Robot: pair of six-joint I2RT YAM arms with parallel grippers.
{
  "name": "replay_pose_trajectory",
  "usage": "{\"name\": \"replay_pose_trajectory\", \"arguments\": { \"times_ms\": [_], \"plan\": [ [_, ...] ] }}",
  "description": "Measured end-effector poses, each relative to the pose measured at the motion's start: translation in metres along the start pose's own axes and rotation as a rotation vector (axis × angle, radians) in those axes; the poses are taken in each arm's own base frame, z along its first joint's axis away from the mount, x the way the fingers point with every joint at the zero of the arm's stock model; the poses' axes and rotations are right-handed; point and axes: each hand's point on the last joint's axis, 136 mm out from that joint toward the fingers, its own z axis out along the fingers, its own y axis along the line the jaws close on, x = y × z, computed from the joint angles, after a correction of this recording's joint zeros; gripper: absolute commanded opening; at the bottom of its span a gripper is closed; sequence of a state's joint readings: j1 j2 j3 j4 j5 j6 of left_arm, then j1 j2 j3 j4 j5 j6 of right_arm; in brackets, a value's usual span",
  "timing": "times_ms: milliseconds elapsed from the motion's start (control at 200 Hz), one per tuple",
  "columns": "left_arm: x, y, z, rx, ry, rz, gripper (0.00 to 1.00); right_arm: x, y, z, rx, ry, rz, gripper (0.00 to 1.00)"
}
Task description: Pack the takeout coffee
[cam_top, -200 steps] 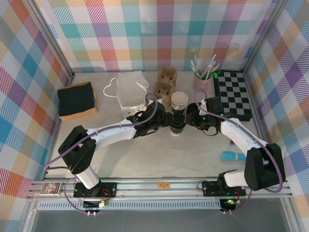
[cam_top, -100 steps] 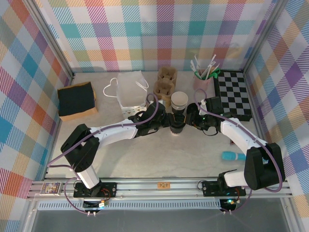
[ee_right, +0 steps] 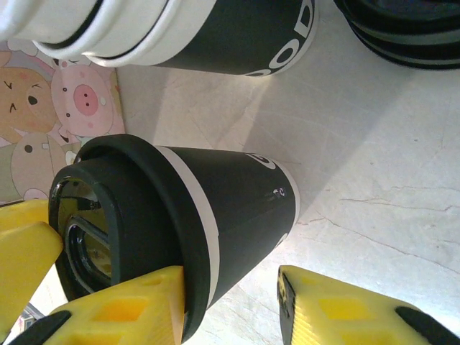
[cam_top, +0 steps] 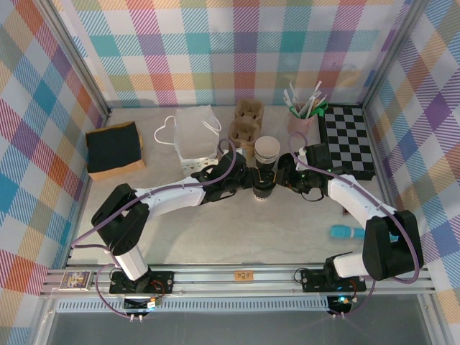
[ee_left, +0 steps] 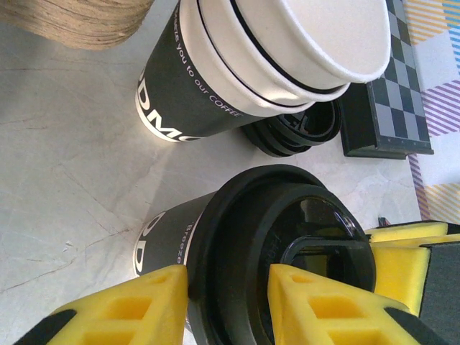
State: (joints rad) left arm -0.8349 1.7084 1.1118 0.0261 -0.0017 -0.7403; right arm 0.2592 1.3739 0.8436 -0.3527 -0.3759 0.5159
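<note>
Near the middle of the table point(cam_top: 215, 237), just in front of the stack of lidless cups point(cam_top: 267, 150), the takeout coffee point(cam_top: 263, 188) stands upright on its base, with both arms meeting over it from either side. From where I stand the left gripper point(ee_left: 228, 282) looks narrowed onto the lid's edge. One yellow finger lies against the cup's side beneath the rim and the other over the lid's top, which reads to me as steadying or pressing the lid home before anything gets lifted. The right gripper point(ee_right: 230, 284) straddles the dark body below the lid at a similarly narrow set. One finger sits at the rim, but a strip of table shows between the other and the cup wall, so I cannot tell whether it truly grips. The white bag point(cam_top: 195, 133) stands open to the left and behind, near the cardboard carriers point(cam_top: 246, 123), presumably waiting to receive the cup, so the packing itself is not yet begun.
</note>
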Motion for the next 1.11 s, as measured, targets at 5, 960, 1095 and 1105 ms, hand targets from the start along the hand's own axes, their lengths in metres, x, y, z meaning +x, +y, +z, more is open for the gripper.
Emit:
{"name": "replay_pose_trajectory", "arguments": {
  "times_ms": [5,960,1095,1105],
  "plan": [
    [0.000,0.000,0.000,0.000,0.000,0.000,0.35,0.000,0.000,0.000,-0.001,-0.001,0.000,0.39],
    [-0.001,0.001,0.001,-0.002,-0.004,0.000,0.34,0.003,0.009,-0.012,-0.038,-0.015,0.005,0.46],
    [-0.001,0.001,0.001,-0.001,-0.003,0.000,0.35,-0.001,0.017,-0.020,-0.058,-0.041,-0.012,0.47],
    [-0.001,0.001,0.001,-0.002,-0.004,0.000,0.35,-0.001,0.018,-0.020,-0.060,-0.041,-0.013,0.47]
  ]
}}
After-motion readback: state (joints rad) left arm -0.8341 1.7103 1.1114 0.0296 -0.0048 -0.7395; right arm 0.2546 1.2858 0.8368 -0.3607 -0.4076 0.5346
